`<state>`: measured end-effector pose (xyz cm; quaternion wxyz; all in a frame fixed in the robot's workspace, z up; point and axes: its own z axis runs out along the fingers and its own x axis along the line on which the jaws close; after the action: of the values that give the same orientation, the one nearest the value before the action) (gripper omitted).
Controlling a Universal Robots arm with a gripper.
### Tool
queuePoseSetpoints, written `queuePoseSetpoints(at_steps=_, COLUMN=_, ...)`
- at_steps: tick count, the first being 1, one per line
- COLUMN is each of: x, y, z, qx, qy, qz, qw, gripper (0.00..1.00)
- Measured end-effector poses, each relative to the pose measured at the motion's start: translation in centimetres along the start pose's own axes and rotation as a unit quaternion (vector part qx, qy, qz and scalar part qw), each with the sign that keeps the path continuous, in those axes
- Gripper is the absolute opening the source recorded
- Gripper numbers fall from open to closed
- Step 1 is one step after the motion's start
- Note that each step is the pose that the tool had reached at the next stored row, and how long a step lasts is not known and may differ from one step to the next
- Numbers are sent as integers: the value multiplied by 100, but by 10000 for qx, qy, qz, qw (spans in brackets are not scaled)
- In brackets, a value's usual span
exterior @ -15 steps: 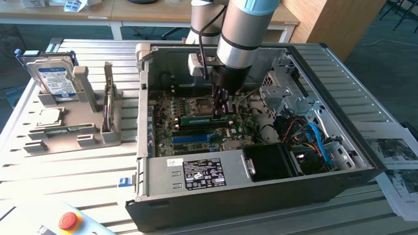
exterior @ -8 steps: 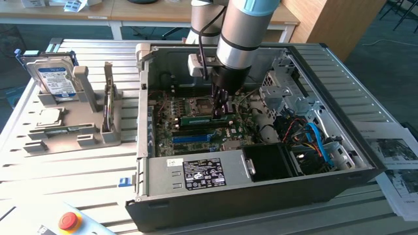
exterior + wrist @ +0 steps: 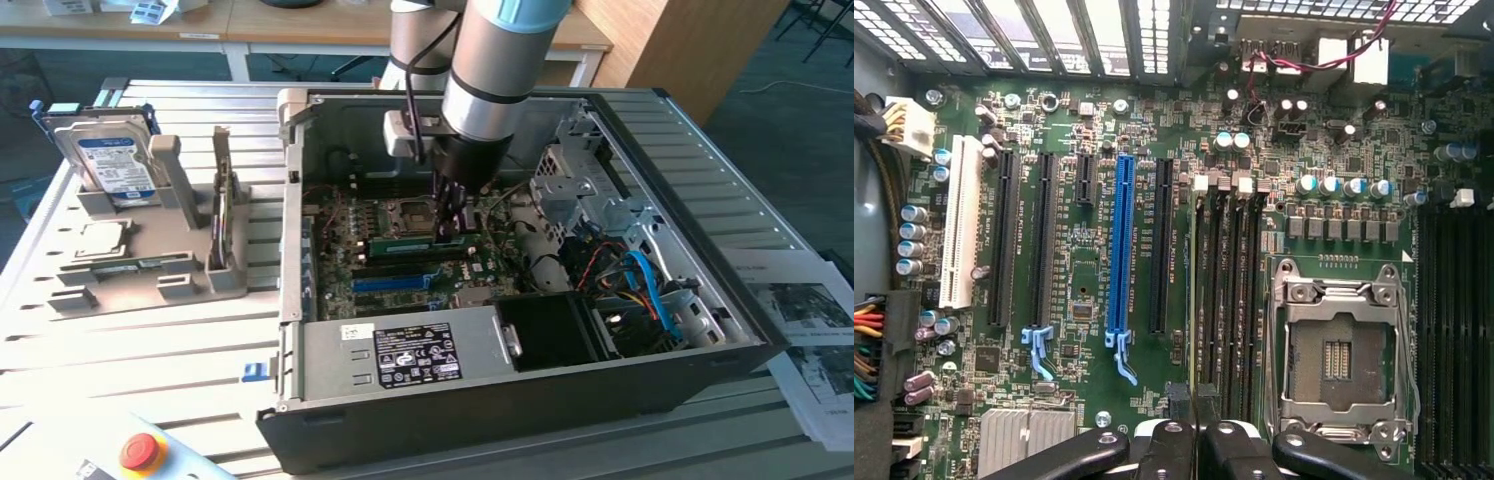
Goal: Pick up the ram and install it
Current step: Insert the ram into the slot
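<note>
Gripper (image 3: 455, 226) is clamped on the ram (image 3: 400, 243), which hangs on edge between its fingers. The ram's long side runs along the memory slots (image 3: 1229, 300) just beneath.

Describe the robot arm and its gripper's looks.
The silver-grey cylindrical arm carries a light-blue joint cap and a black band. A pale box sits at the wrist, a black cable running beside. The black gripper has silver screw heads.

My pincer (image 3: 455, 232) grips the long thin green circuit-board ram stick (image 3: 404, 244) on edge, level, inside the open computer case (image 3: 534, 412), above the black memory slots (image 3: 1229, 300) of the motherboard (image 3: 1079, 255), running along them.
</note>
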<state>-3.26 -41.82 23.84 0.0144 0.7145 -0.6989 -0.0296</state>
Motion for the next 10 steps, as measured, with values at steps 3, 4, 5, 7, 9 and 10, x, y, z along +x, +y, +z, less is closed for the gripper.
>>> queuePoseSetpoints(at_steps=3, x=0, y=8, z=0, qx=46, qy=2, qz=-1, qw=10000, gripper=12)
queuePoseSetpoints(at_steps=4, x=0, y=9, z=0, qx=51, qy=1, qz=-2, qw=10000, gripper=12)
queuePoseSetpoints(at_steps=5, x=0, y=8, z=0, qx=51, qy=1, qz=-2, qw=10000, gripper=12)
queuePoseSetpoints(at_steps=7, x=0, y=9, z=0, qx=51, qy=1, qz=5, qw=10000, gripper=12)
queuePoseSetpoints(at_steps=9, x=0, y=9, z=0, qx=52, qy=0, qz=30, qw=10000, gripper=12)
queuePoseSetpoints(at_steps=10, x=0, y=9, z=0, qx=52, qy=0, qz=44, qw=10000, gripper=12)
